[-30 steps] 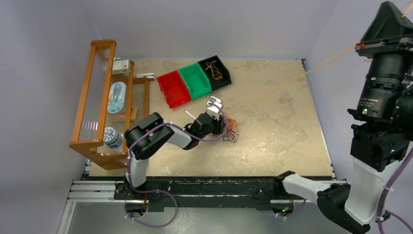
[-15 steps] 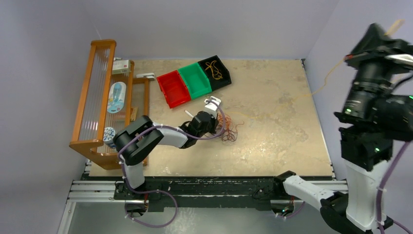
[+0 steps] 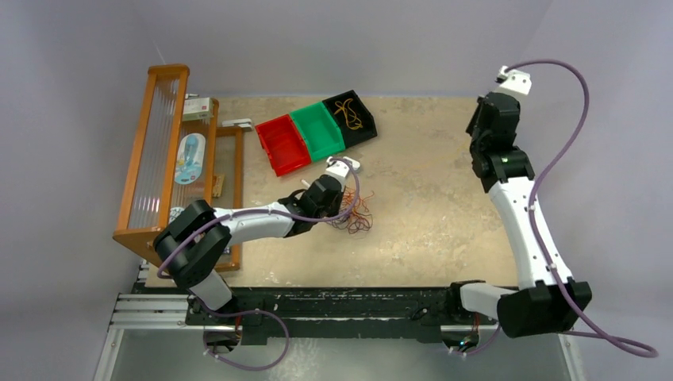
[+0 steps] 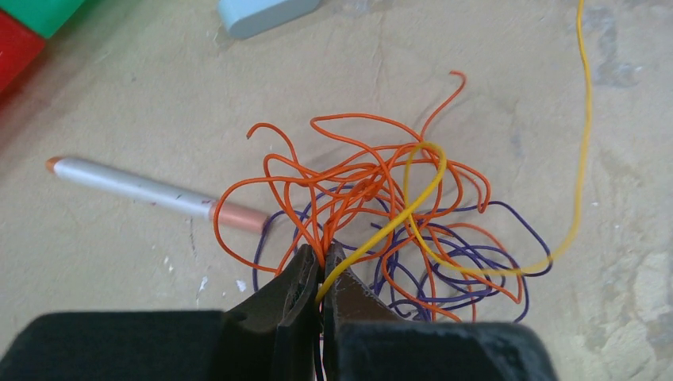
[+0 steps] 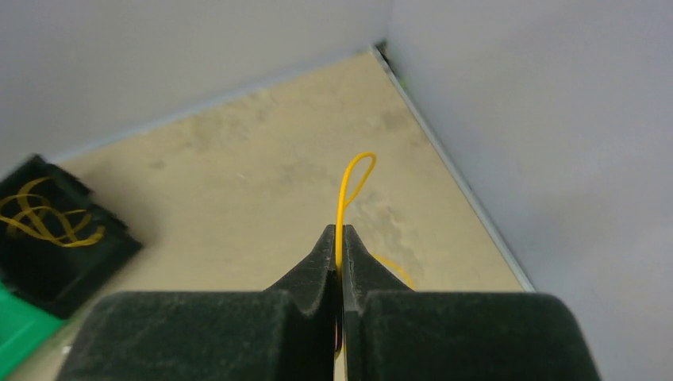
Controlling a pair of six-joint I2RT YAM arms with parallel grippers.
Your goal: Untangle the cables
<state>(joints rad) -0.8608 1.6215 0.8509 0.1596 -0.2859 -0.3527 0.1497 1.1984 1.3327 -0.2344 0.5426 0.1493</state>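
A tangle of orange and purple cables (image 4: 373, 210) lies on the table, also in the top view (image 3: 357, 216). My left gripper (image 4: 324, 266) is shut on a bunch of orange strands and a yellow cable (image 4: 413, 208) at the tangle's near edge; in the top view it (image 3: 341, 211) sits at the tangle's left. The yellow cable loops through the tangle and runs off up and right (image 4: 583, 95). My right gripper (image 5: 340, 242) is shut on the yellow cable's other end (image 5: 355, 173), held high over the table's far right (image 3: 481, 131).
Red (image 3: 282, 144), green (image 3: 317, 131) and black (image 3: 350, 117) bins stand at the back; the black one holds a coiled yellow cable (image 5: 48, 216). A white pen (image 4: 143, 189) and a light blue object (image 4: 266, 12) lie near the tangle. A wooden rack (image 3: 167, 159) stands at the left.
My right arm has swung from close to the camera out to the table's far right, and the yellow cable went from taut to slack. My left gripper and the tangle shifted slightly left.
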